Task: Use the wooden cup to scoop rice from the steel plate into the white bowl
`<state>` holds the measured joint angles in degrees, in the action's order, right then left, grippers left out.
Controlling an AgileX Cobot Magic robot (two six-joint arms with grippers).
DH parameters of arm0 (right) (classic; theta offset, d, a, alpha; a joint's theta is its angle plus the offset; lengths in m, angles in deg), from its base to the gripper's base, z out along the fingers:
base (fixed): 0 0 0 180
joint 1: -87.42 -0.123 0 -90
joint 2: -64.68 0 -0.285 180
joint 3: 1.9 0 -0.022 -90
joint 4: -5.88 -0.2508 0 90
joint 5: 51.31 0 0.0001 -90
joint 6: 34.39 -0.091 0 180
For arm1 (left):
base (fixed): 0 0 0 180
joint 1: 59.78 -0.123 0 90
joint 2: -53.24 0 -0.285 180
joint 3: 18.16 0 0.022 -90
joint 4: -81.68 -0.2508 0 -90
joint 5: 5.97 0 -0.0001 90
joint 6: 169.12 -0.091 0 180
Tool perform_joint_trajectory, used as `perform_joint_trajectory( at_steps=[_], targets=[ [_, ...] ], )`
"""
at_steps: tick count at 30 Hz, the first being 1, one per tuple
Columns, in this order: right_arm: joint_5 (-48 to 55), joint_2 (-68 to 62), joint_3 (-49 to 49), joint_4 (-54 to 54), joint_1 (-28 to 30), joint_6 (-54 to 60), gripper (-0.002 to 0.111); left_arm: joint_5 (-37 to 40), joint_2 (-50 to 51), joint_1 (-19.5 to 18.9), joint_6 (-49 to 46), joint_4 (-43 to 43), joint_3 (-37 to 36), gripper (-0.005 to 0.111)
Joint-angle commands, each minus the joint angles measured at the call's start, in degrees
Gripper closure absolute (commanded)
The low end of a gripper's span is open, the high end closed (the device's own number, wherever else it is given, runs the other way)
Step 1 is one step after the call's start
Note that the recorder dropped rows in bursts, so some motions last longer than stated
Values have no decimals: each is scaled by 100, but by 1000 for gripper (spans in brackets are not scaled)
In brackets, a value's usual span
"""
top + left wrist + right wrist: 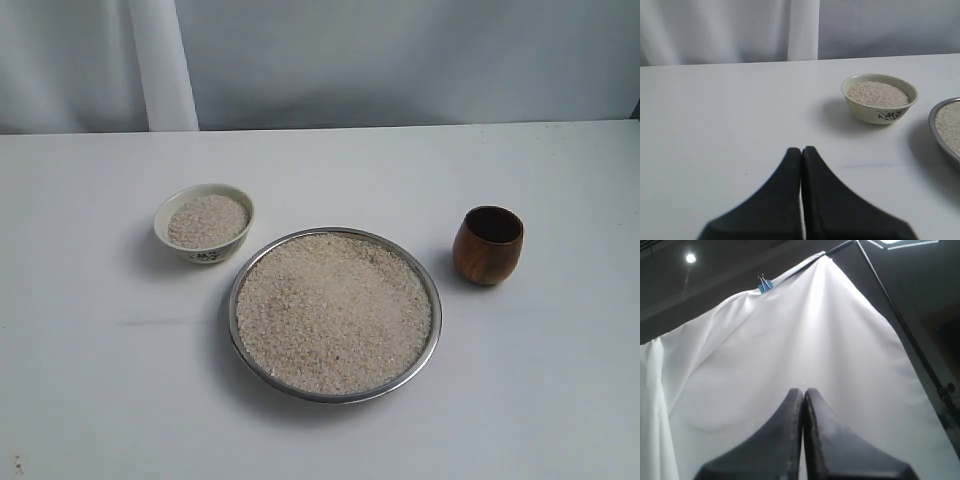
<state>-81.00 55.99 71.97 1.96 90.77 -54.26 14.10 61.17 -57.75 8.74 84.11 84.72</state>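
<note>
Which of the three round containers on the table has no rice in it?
The glossy reddish-brown wooden cup: its dark inside shows no grains, while the wide shiny steel plate and small cream-white ceramic bowl both hold rice.

Centre frame, the wide, round steel plate [335, 399] shows a polished, mirror-bright rim around matt, grainy pale rice [335, 312]. Upper left, the small cream-white ceramic bowl [205, 253] looks smoothly glazed. Right, the rounded reddish-brown wooden cup [487, 260] is glossy. The white table [100, 400] is matt; the white backdrop [400, 60] seems cloth.
</note>
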Motion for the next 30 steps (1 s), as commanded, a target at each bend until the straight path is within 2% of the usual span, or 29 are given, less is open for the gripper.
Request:
perform_joint_trajectory(
  at_steps=[1, 5, 7, 12, 15, 21, 30],
  targets=[
    [959, -704, -786, 55, 7, -403, 108, -21, -14, 35, 16, -2, -9, 107],
    [1304, -1620, -1567, 176, 7, -460, 108, -21, -14, 35, 16, -2, -9, 107],
    [1512, -2108, -2043, 653, 7, -449, 108, -21, -14, 35, 16, -2, -9, 107],
    [2256, -3220, -3200, 2699, 7, -461, 108, -21, -14, 35, 2, -2, -9, 107],
    [2821, -3646, -3659, 2895, 7, -461, 108, -21, -14, 35, 2, -2, -9, 107],
    [2560, -4461, -3875, 2977, -4, -434, 108, -21, -14, 35, 2, -2, -9, 107],
    [2427, -5878, -3875, 4079, -58, -422, 108, -21, -14, 35, 16, -2, -9, 107]
  ],
)
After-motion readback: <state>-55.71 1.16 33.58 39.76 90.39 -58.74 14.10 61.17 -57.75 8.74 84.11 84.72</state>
